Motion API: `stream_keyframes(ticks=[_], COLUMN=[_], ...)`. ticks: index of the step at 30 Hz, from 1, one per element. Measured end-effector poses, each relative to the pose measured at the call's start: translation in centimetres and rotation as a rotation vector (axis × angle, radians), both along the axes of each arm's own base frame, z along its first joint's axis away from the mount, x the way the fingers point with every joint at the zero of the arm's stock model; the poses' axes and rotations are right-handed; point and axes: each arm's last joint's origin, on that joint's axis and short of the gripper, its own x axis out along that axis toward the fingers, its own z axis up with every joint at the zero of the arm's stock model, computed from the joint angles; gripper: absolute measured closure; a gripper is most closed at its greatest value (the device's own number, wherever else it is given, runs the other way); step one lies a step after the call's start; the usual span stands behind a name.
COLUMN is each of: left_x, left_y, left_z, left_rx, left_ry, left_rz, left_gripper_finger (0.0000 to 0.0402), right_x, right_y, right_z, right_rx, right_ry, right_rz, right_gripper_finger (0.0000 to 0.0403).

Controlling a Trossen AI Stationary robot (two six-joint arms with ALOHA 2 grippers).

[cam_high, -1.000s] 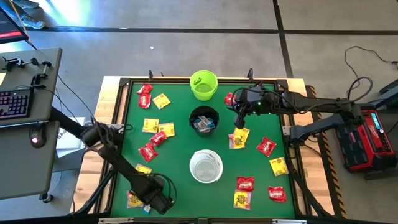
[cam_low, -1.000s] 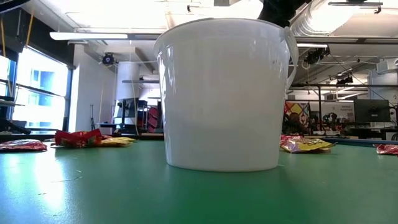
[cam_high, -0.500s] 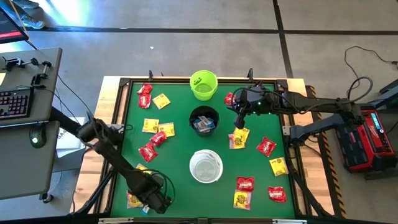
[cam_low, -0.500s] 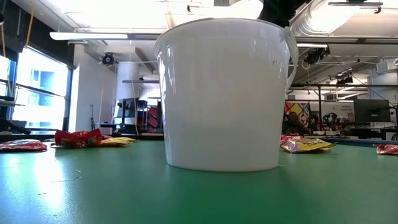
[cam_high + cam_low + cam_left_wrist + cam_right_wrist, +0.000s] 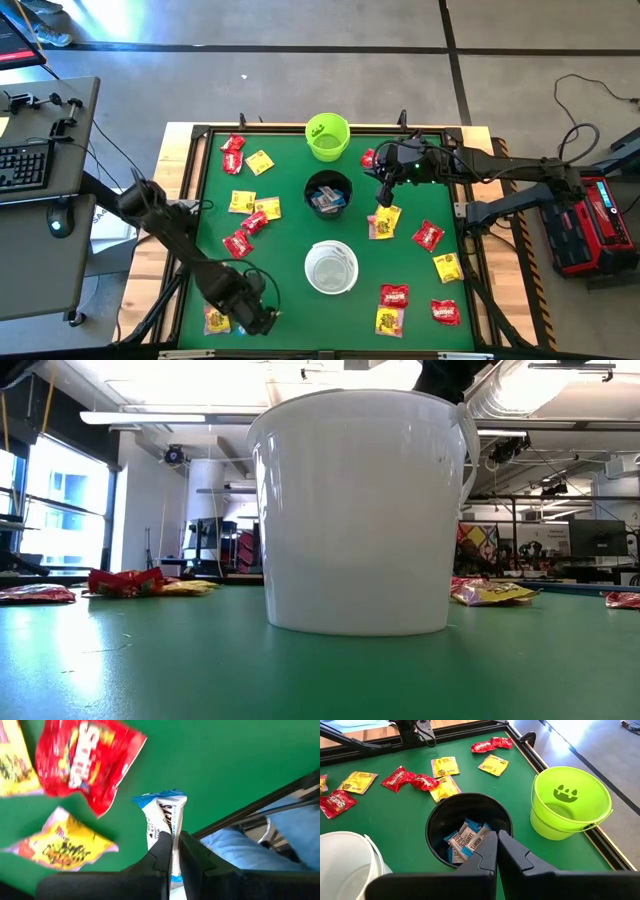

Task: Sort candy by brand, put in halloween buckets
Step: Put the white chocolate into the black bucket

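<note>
the left gripper is down at the near left corner of the table, its jaws pinched almost shut on a blue-and-white packet, gripping it about midway along with one crimped end sticking out past the fingertips; a red packet and a yellow packet lie just beside it on the green. the right gripper hangs over the middle of the table with its jaws closed on nothing, just next to the black bucket, which already holds several blue-and-white packets. the green bucket sits at the far edge and looks empty, the white bucket nearer the front, all three in a line down the centre. more red and yellow candy is scattered on both sides of the buckets. the packet looks very light and thin, a soft crinkly wrapper with a firmer bar inside, and its shiny film is likely slippery, so a grip across the flat middle seems safer than one on a crimped end, which could fold or slide free. it looks bound for the black bucket, well apart from here, and should drop in easily once let go above the rim.
</note>
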Motion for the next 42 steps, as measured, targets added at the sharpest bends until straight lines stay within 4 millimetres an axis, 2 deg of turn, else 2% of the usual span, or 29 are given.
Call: stream_keyframes(ticks=[6, 10, 16, 23, 32, 36, 42], left_x=[1.5, 3.0, 5.2, 7.9, 9.8, 10.7, 11.9], left_y=[2.4, 5.2, 10.7, 17.0, 25.3, 27.8, 29.8], left_z=[1.4, 2.3, 3.8, 7.4, 10.9, 10.6, 8.0], left_rx=[0.043, 0.073, 0.139, 0.238, 0.413, 0.466, 0.484], left_ry=[-0.108, -0.177, -0.282, -0.441, -0.601, -0.647, -0.575], left_rz=[0.016, -0.009, -0.076, -0.169, -0.139, -0.112, -0.14], left_gripper_finger=[0.0388, 0.0388, 0.0388, 0.0388, 0.0388, 0.0388, 0.0388], right_x=[0.0, 0.0, 0.0, 0.0, 0.0, 0.0, 0.0], right_y=[0.0, 0.0, 0.0, 0.0, 0.0, -0.1, -0.1], right_z=[0.0, 0.0, 0.0, 0.0, 0.0, 0.0, 0.0], right_rx=[0.0, 0.0, 0.0, 0.007, 0.005, -0.005, -0.006], right_ry=[-0.001, -0.001, -0.001, -0.004, -0.004, -0.003, -0.003], right_rz=[0.0, 0.0, 0.0, -0.006, -0.012, -0.026, -0.029], right_gripper_finger=[0.0403, 0.0403, 0.0403, 0.0403, 0.0403, 0.0403, 0.0403])
